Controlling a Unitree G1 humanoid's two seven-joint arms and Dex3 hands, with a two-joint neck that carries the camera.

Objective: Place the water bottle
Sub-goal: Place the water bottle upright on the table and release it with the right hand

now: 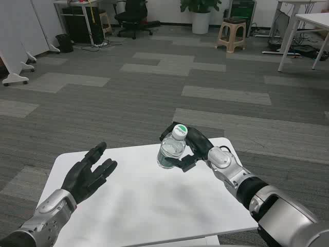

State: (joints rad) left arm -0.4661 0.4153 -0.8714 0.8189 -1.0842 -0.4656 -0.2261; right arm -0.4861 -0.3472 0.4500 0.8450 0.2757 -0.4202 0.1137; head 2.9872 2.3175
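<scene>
left of the water bottle (171, 149), the left robot hand (88, 176) waits over the white counter (144, 206), fingers spread, holding nothing. the bottle stands upright, cap up, over the counter's far part. just right of it, the right robot hand (191, 149) wraps around it.

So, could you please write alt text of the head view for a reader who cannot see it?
The robot's right hand holds a clear water bottle with a white cap upright over the white table. Its left hand is open above the table's left side, holding nothing. Beyond lies grey carpet with a stool and a black chair.
</scene>
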